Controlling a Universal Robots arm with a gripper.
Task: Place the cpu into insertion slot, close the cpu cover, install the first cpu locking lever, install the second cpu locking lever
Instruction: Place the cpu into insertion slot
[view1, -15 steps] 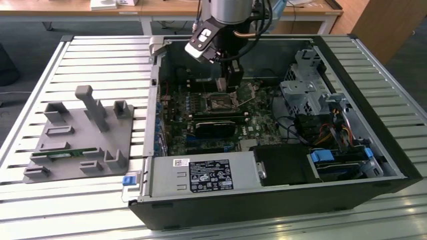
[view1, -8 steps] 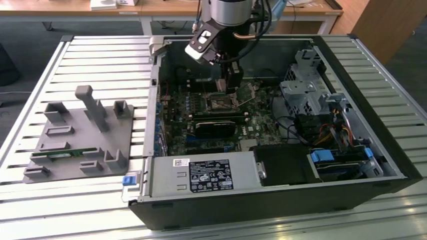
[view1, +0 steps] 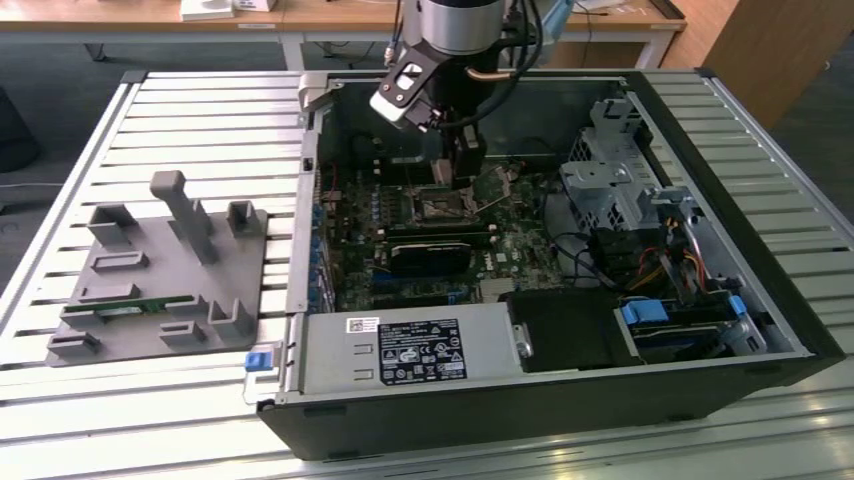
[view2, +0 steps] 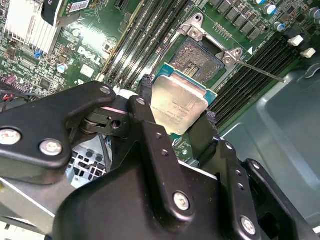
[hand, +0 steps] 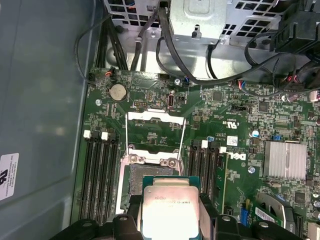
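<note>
The gripper (view2: 178, 103) pinches the cpu (view2: 176, 109) by opposite edges, just above the bare insertion slot (hand: 145, 176) between the motherboard's (hand: 220, 102) memory banks (hand: 100, 175); the cpu cover (hand: 156, 116) stands swung open beyond it.

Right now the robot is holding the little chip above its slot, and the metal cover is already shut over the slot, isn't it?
Not quite. The gripper does hold the cpu above the insertion slot, but the cpu cover is swung open, not shut. The first wrist view shows it, with the slot left bare.
</note>
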